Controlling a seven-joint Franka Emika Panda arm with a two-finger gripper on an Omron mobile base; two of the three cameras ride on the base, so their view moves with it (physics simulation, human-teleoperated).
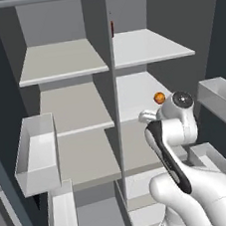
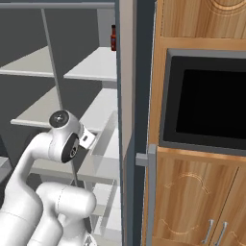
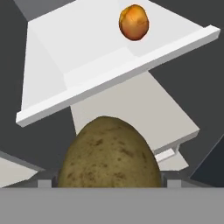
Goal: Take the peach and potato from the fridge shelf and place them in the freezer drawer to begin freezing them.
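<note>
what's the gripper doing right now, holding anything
Gripper: closed on the potato; the peach sits on the fridge shelf.

Open fridge from the left, arm reaching into its right half.

The white arm (image 1: 176, 142) rises from the lower right and bends toward the right-hand compartment, its wrist hiding the jaws. The peach (image 1: 159, 98) sits on the glossy fridge shelf (image 1: 133, 95), just beside the wrist joint. Duller beige shelves (image 1: 63, 61) fill the left compartment. A translucent white bin (image 1: 37, 154) hangs on the left door, another bin (image 1: 221, 99) on the right.
</note>
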